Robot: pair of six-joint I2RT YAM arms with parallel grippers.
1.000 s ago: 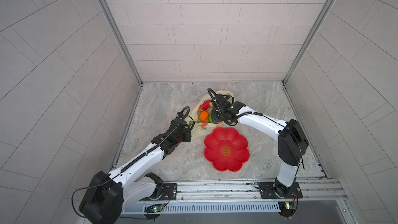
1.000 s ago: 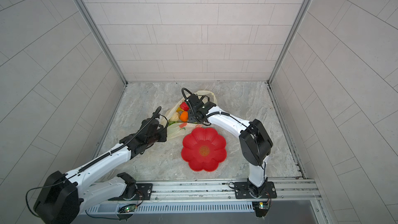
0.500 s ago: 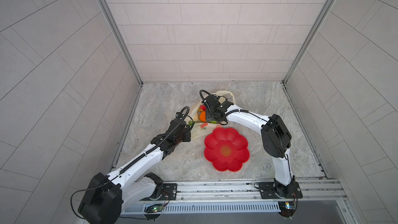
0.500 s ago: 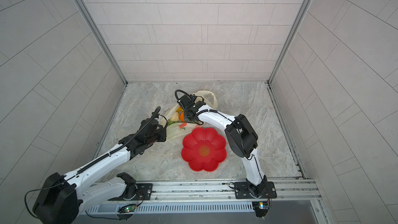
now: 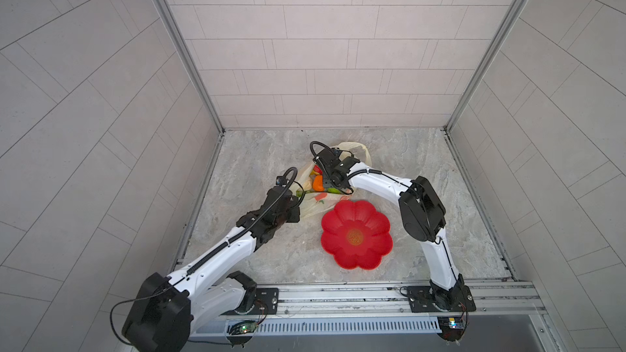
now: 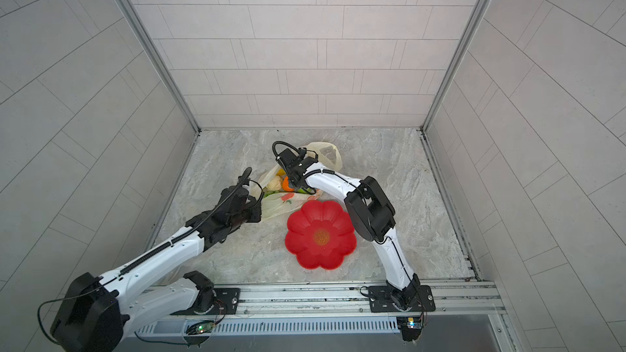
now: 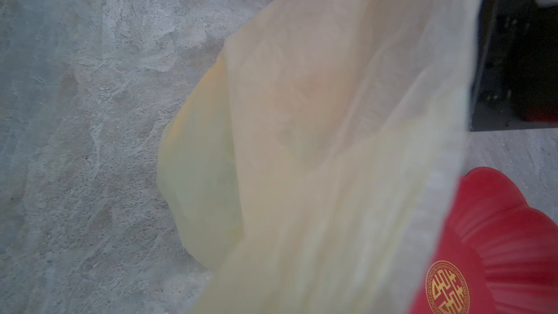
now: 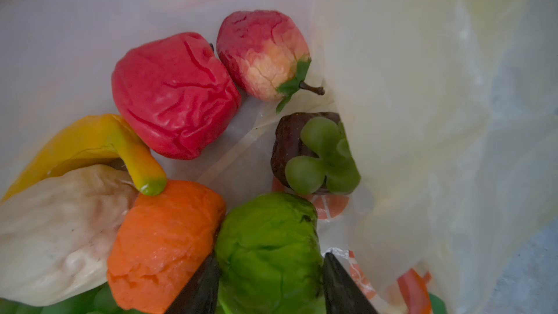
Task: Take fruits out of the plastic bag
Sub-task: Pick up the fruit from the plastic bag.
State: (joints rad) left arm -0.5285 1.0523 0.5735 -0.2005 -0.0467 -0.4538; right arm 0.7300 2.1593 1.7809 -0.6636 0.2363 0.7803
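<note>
The plastic bag [image 5: 313, 206] lies on the floor with its mouth open, and several fruits show inside. My right gripper [image 8: 271, 257] is inside the mouth, shut on the green ball fruit [image 8: 268, 237], one finger against each side. Beside it are an orange [image 8: 163, 243], a cream bulb [image 8: 54, 237], a yellow banana [image 8: 84, 143], two red fruits [image 8: 175, 95], and a dark mangosteen [image 8: 287, 146]. My left gripper [image 5: 295, 209] is shut on the bag's near edge. The film [image 7: 332, 146] drapes across the left wrist view and hides its fingers.
A red flower-shaped plate [image 5: 355, 235] sits just in front of the bag, between the two arms. One bag handle loop [image 5: 355, 150] lies behind the right wrist. Tiled walls close in the stone floor on three sides.
The right arm has reached further left and deeper into the bag's mouth, and its fingers have come against the green fruit. The left arm has stayed put holding the bag.
</note>
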